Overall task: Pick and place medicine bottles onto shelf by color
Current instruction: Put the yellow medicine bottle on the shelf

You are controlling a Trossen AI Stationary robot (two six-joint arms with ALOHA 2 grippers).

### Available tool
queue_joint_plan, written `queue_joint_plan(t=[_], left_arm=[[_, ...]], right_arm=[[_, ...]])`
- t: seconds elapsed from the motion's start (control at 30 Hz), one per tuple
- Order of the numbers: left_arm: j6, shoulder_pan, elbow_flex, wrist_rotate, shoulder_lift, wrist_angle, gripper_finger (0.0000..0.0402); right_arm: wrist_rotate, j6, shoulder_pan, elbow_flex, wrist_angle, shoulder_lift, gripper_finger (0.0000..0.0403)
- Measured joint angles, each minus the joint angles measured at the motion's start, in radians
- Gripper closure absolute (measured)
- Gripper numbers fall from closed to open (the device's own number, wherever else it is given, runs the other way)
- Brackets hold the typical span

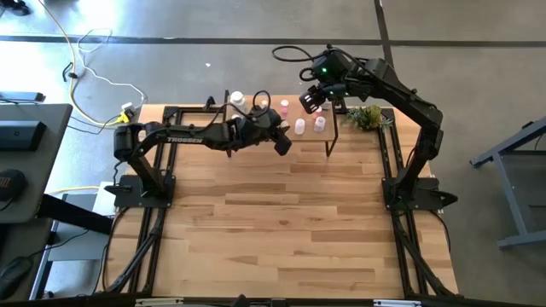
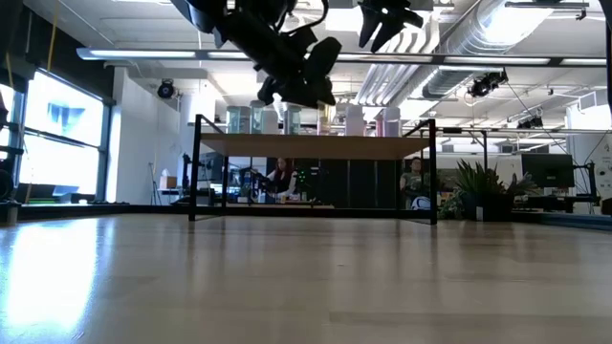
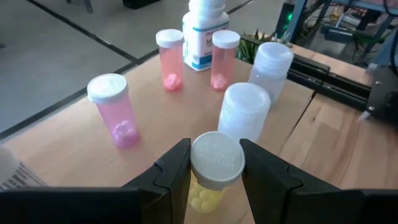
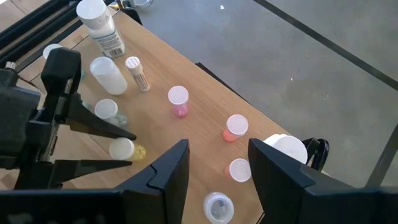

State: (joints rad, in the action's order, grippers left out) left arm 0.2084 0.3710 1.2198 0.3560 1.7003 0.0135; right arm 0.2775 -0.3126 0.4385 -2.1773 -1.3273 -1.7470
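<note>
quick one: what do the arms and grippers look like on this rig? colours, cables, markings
Both arms are black, jointed links on black frame bases. The left arm has white lettering along its link. The right arm shows a green light near the wrist and a black cable loop. The left gripper and right gripper have flat, wedge-shaped matte black fingers.

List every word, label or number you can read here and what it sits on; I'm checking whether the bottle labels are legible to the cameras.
"TROSSEN": white lettering on the left arm, only partly legible in the high view.
White bottle with blue-banded label: print too blurred to read.
White-capped yellow pill bottle in the left gripper: embossed cap text unreadable.
Narrow printed tube: too small to read.
</note>
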Motion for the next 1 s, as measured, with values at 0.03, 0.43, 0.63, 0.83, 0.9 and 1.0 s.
queue_joint_plan(t=[0.03,0.43,0.63,0.83,0.9,1.0], left_arm=[[0.000,0.000,0.000,0.006,0.003,0.001,0.0284],[0.002,0.017,0.000,0.014,0.007,-0.022,0.0284],[0.004,0.027,0.000,0.006,0.005,-0.040,0.0284],[0.025,0.028,0.000,-0.006,0.005,-0.035,0.0284],[0.024,0.028,0.000,-0.010,0.005,-0.035,0.0284],[0.008,0.028,0.000,-0.029,0.005,-0.032,0.0283]], right_arm=[[0.000,0.000,0.000,0.000,0.000,0.000,0.0247],[0.000,0.000,0.000,0.000,-0.001,0.000,0.0247],[0.000,0.000,0.000,0.000,-0.015,0.000,0.0247],[0.000,0.000,0.000,0.000,-0.030,0.000,0.0247],[0.000,0.000,0.000,0.000,-0.031,0.000,0.0247],[0.000,0.000,0.000,0.000,-0.031,0.000,0.0247]])
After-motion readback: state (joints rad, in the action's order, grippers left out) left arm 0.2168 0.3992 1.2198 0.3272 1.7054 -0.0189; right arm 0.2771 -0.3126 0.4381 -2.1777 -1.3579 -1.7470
